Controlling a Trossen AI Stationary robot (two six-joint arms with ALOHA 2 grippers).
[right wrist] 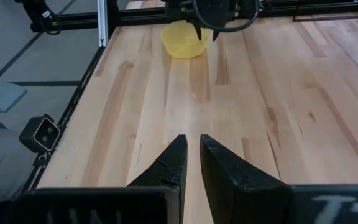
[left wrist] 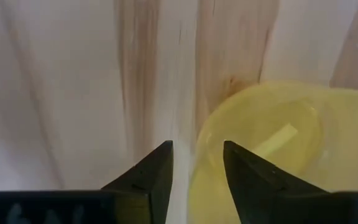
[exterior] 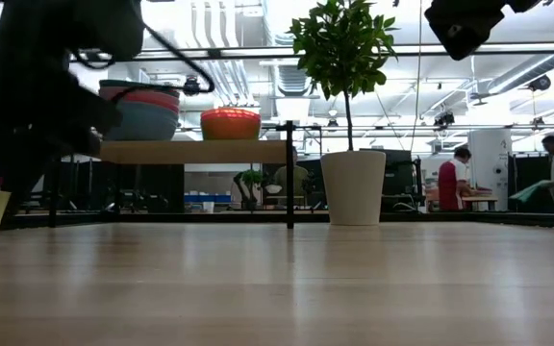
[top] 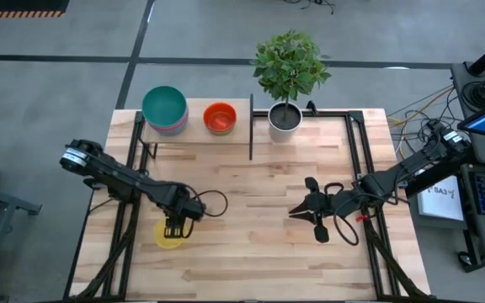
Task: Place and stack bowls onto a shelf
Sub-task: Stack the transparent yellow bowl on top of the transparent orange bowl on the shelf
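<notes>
shelf [top: 196, 135] at the table's far left carries a multi-bowl stack [top: 165, 109] and an orange bowl [top: 220, 117]. yellow bowl [top: 169, 236] remains on the table. left gripper [top: 173, 227] is over its rim, jaws parted, not gripping. right gripper [top: 308, 210] waits mid-table, jaws near-closed, empty.

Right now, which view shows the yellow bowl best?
Right wrist view: the whole yellow bowl shows under the left gripper. High view hides half of it under that gripper, low view cuts it at the edge, left wrist view shows only part of it.
</notes>
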